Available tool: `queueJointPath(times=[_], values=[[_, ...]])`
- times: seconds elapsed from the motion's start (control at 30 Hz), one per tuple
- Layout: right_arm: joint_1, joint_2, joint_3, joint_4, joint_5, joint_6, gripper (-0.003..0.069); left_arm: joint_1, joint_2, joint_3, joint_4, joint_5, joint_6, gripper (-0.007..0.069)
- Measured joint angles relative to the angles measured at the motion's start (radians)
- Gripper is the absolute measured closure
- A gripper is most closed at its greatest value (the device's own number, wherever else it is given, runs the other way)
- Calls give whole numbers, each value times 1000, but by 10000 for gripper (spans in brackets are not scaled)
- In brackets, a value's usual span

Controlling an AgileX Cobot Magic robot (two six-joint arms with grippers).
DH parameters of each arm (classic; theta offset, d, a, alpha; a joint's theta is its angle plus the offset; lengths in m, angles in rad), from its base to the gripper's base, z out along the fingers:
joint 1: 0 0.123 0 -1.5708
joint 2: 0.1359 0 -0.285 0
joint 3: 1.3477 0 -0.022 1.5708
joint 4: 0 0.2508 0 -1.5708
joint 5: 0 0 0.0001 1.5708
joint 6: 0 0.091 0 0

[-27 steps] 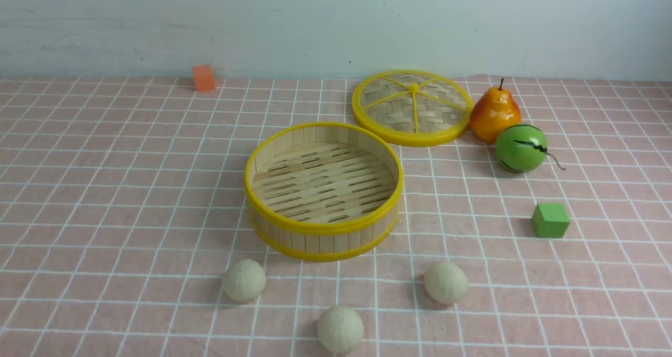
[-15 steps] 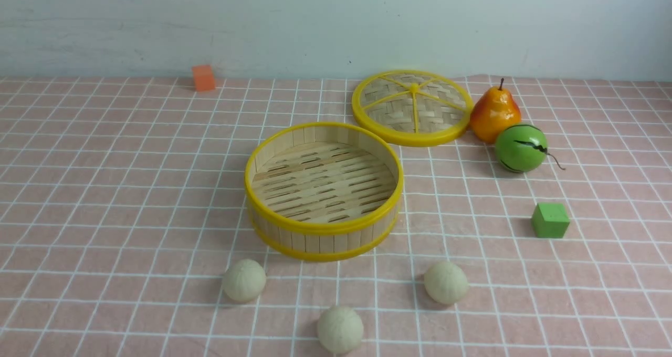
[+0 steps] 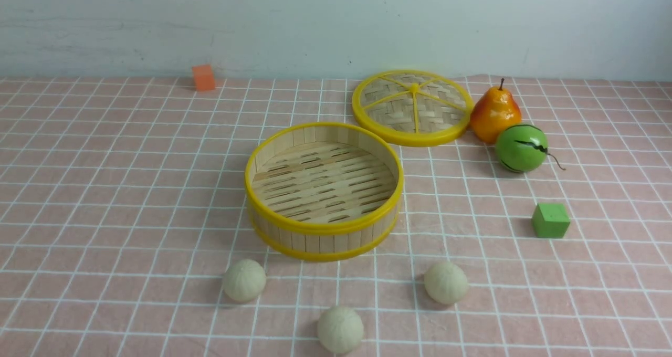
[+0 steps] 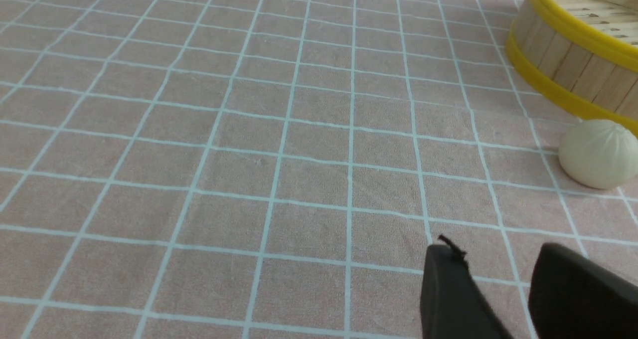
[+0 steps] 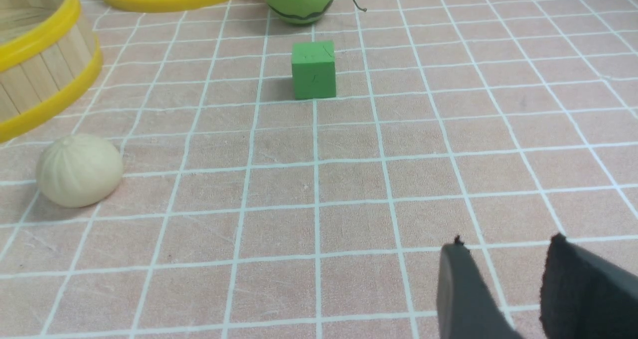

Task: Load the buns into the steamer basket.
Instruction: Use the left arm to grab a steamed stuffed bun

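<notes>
The steamer basket (image 3: 324, 190) stands empty at the table's middle. Three cream buns lie in front of it: the left bun (image 3: 244, 280), the middle bun (image 3: 340, 329) and the right bun (image 3: 446, 283). Neither arm shows in the front view. My left gripper (image 4: 498, 259) is open and empty over bare cloth, with the left bun (image 4: 598, 153) and the basket wall (image 4: 568, 65) ahead of it. My right gripper (image 5: 503, 252) is open and empty, apart from the right bun (image 5: 79, 170); the basket's edge (image 5: 40, 75) shows there too.
The woven lid (image 3: 413, 107) lies behind the basket. A pear (image 3: 494, 113) and a green watermelon ball (image 3: 521, 148) sit at the right, with a green cube (image 3: 550, 220) nearer. An orange cube (image 3: 203, 77) stands at the back left.
</notes>
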Motion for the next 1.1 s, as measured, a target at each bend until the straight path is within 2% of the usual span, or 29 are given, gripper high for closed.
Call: queueJointPath(times=[0.33,0.4,0.47,0.57,0.63,0.77,0.93,1.1], values=[[0,0,0,0,0,0,419,0,0,0,-28,-8,-17,387],[0,0,0,0,0,0,419,0,0,0,-139,-34,-103,387],[0,0,0,0,0,0,419,0,0,0,-319,-89,-240,387],[0,0,0,0,0,0,419,0,0,0,-680,-196,-488,387],[0,0,0,0,0,0,419,0,0,0,-797,-222,-535,387],[0,0,0,0,0,0,419,0,0,0,-873,-231,-510,387],[0,0,0,0,0,0,419,0,0,0,-902,-230,-494,387],[0,0,0,0,0,0,419,0,0,-22,-893,-192,-364,389]])
